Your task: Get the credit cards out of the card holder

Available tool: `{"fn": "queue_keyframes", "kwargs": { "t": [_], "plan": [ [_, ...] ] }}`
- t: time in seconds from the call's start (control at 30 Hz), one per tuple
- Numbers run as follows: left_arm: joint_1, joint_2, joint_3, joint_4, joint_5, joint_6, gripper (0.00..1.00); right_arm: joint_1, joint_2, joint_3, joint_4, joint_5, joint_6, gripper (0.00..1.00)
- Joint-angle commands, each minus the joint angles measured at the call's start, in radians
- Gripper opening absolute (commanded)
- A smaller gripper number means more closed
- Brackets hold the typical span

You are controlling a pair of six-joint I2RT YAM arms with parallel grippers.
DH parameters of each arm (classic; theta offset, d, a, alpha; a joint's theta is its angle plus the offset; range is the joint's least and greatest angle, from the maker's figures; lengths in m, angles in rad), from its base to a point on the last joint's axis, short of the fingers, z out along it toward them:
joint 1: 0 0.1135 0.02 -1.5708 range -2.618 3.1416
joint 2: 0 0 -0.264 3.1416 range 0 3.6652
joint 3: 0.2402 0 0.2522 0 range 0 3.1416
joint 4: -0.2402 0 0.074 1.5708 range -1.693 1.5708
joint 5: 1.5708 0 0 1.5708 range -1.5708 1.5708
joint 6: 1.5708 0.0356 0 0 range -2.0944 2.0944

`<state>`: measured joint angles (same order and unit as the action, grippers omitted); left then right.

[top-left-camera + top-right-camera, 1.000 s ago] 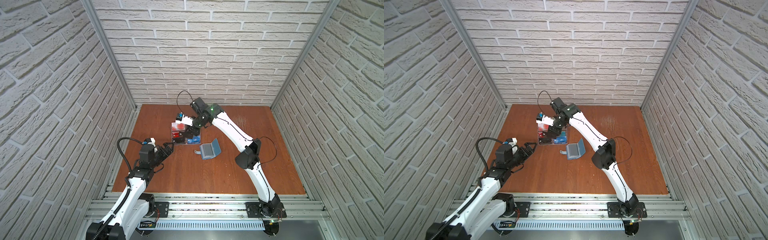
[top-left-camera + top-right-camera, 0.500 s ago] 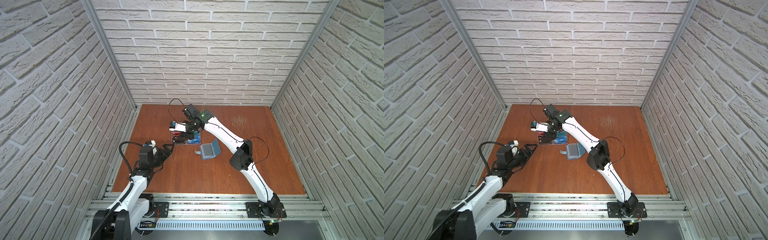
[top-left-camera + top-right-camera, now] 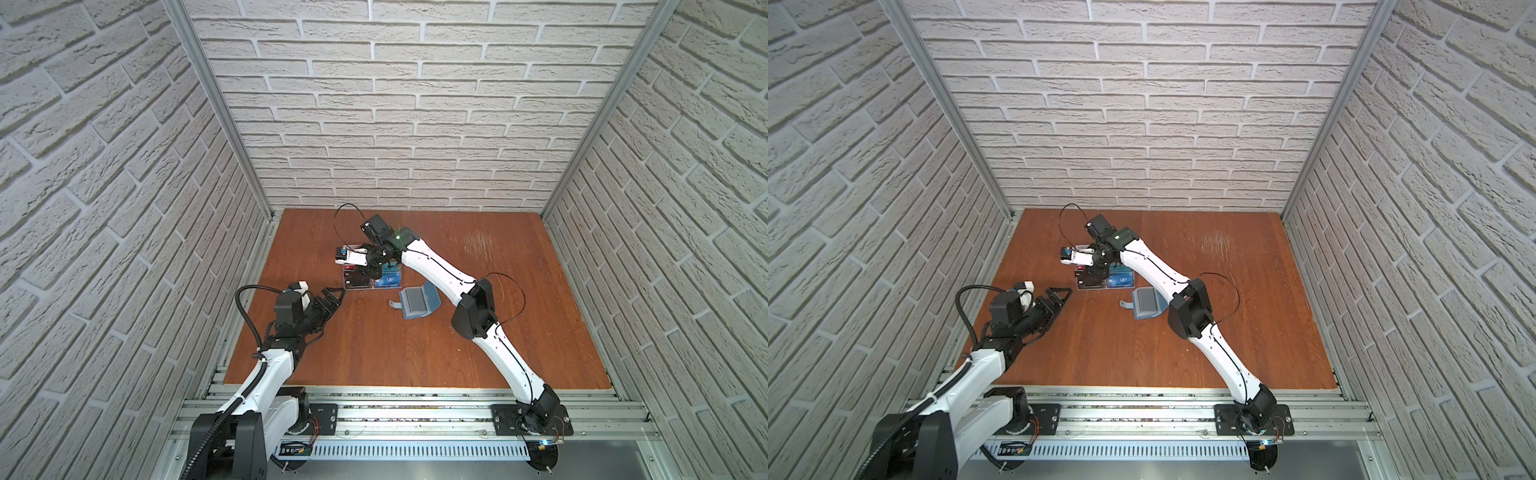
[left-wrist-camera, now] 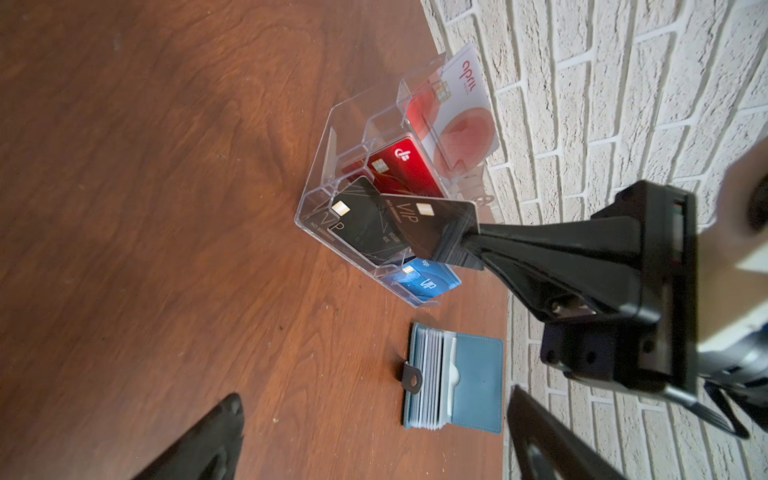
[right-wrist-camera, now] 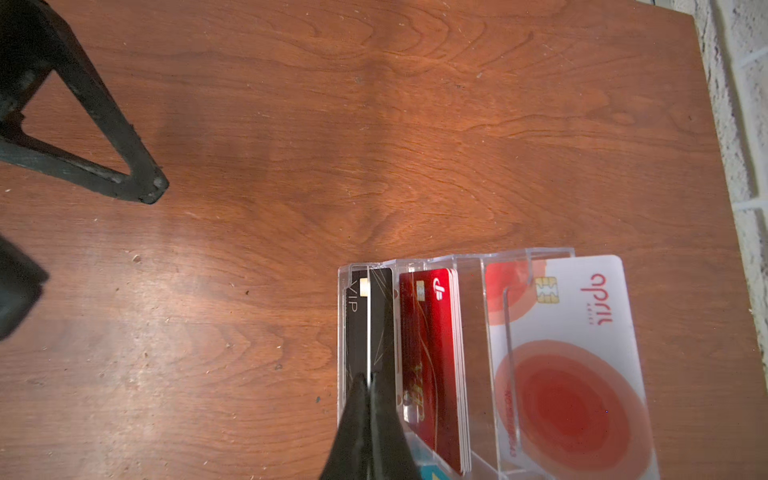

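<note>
Pinching thin black card (image 4: 424, 228) at clear acrylic rack (image 4: 316, 205).

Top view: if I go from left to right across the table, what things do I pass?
In a top view: left gripper → clear rack → card holder. The right gripper, shut on a black card, hangs over the rack, so I skip it.

Twin white-and-black robot arms
Left arm (image 3: 270, 372) and right arm (image 3: 432, 266) have white links and black joint housings; a ribbed black hose (image 3: 240, 307) loops beside the left, thin black cables (image 3: 524, 297) arc off the right, a green light (image 3: 397, 237) marks its wrist; fingers (image 5: 109, 120) are black open triangles.
</note>
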<state>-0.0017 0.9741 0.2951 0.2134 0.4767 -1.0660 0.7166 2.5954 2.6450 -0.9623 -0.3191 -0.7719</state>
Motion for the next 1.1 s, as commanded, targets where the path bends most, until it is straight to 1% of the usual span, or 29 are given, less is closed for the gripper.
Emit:
{"fn": "queue_keyframes", "kwargs": {
  "t": [0.0, 0.2, 0.67, 1.07],
  "plan": [
    [0.009, 0.024, -0.007, 0.067, 0.013, 0.023, 0.98, 0.004, 0.012, 0.032, 0.053, 0.011, -0.027, 0.05],
    [0.010, 0.063, -0.002, 0.089, 0.017, 0.023, 0.98, 0.007, 0.039, 0.031, 0.060, 0.017, -0.035, 0.05],
    [0.018, 0.064, 0.006, 0.073, 0.016, 0.036, 0.98, 0.017, 0.058, 0.032, 0.062, 0.031, -0.035, 0.05],
    [0.021, 0.064, 0.003, 0.072, 0.013, 0.041, 0.98, 0.017, 0.066, 0.025, 0.059, 0.068, -0.047, 0.05]
  ]
}}
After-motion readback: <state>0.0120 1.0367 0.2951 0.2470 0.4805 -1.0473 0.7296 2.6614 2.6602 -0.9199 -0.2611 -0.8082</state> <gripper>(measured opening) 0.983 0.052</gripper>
